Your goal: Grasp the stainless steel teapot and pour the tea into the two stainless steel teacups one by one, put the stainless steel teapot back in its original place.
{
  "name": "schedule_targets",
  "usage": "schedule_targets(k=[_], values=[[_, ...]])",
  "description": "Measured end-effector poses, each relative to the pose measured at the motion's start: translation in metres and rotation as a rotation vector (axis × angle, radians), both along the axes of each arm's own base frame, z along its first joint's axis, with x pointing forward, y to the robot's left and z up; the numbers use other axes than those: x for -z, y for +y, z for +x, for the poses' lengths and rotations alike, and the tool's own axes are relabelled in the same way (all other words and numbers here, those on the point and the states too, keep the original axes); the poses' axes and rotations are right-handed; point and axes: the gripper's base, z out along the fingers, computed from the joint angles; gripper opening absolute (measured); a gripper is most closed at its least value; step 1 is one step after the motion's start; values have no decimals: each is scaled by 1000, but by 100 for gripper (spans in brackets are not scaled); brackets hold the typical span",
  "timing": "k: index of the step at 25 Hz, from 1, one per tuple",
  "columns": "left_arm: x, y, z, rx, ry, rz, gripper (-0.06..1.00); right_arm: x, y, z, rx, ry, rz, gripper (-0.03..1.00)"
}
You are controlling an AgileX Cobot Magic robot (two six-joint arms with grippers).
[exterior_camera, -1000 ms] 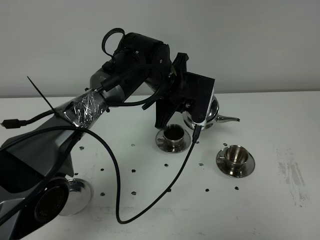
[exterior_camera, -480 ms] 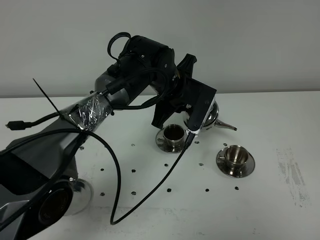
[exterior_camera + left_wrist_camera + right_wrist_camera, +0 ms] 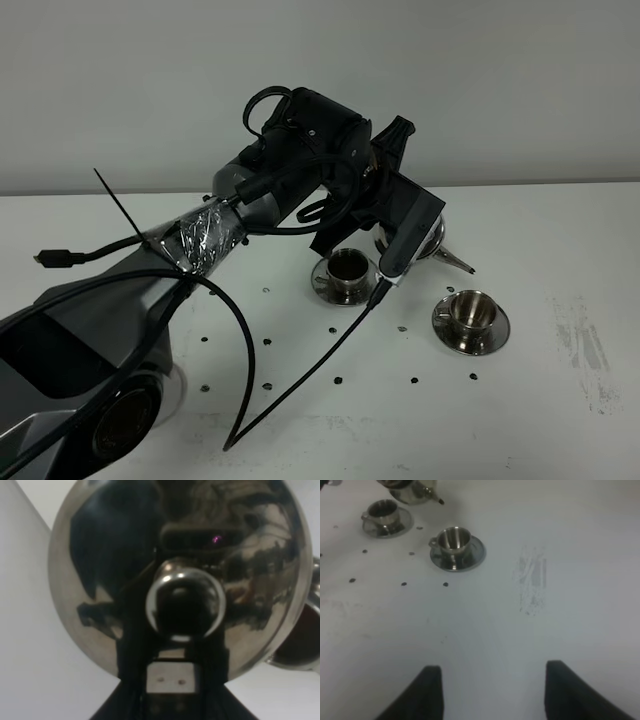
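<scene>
My left gripper (image 3: 395,215) is shut on the stainless steel teapot (image 3: 432,238), held in the air behind the two cups. Its thin spout (image 3: 458,263) tilts down toward the right teacup (image 3: 470,310). In the left wrist view the teapot (image 3: 100,570) fills the frame, its lid knob (image 3: 182,602) above my dark fingers (image 3: 135,680). The left teacup (image 3: 347,268) holds dark tea (image 3: 300,640). The right teacup's inside looks like bare steel (image 3: 452,537). My right gripper (image 3: 492,690) is open and empty, high over the table, well short of the cups.
The round steel plate (image 3: 170,385) lies at the front left, mostly hidden under my left arm. A black cable (image 3: 300,385) hangs from the left wrist down to the table. Small dark dots mark the white tabletop (image 3: 560,420). A grey smudge (image 3: 532,587) lies right of the cups.
My left arm has carried the teapot to the right, away from the left cup, and tipped its spout downward toward the right cup. The cups have not moved.
</scene>
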Motion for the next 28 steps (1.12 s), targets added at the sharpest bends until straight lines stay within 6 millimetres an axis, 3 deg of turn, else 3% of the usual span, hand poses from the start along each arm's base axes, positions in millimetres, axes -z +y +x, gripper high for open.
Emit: schedule_targets(k=[8, 28], values=[[10, -5, 0, 46, -19, 49, 24, 0, 0, 0, 0, 0, 0, 45], [7, -9, -1, 87, -96, 123, 24, 0, 0, 0, 0, 0, 0, 45]])
